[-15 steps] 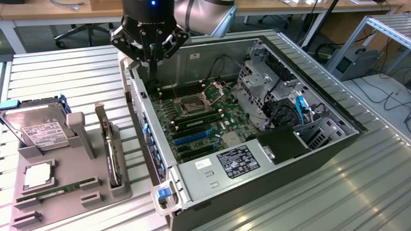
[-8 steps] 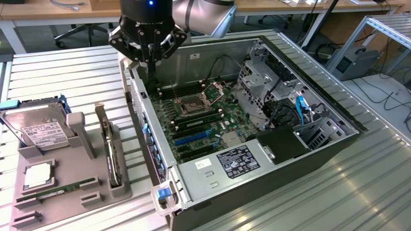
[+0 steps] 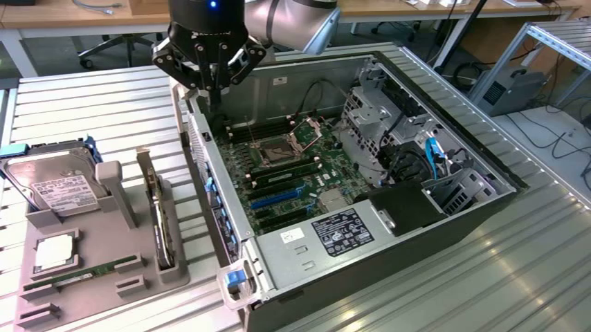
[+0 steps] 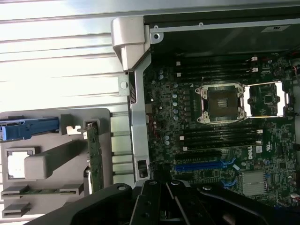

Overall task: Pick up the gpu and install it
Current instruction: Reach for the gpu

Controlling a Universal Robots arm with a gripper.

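Exterior view: the claw point(image 3: 213, 86) hangs with its 2 fingers pressed together and nothing between them. It sits above the far corner of the computer case point(image 3: 397, 263), on the exterior view's left. The gpu point(image 3: 157, 207) is not in the case. It stands on its thin edge in a slot of the gray holder point(image 3: 102, 283), along the holder's edge nearest the case. From the claw, the card lies outside the case wall, toward the exterior view's left and toward the near edge of the table. Its long axis runs far-to-near, roughly parallel to that case wall, with the silvery bracket end at the far end. The hard drive point(image 3: 60, 187) stands at the holder's far corner, well apart from the card.

Wrist view: I see the card edge-on as 1 narrow strip, the gpu point(image 4: 95, 159), seated in the holder point(image 4: 47, 140) just beside the case's side wall point(image 4: 138, 117). The motherboard point(image 4: 211, 140) lies on the other side of that wall. The claw point(image 4: 161, 190) is over the wall's inner side, fingers together. By my reading it must cross that wall, with its fingers parted across the card's thin edge.
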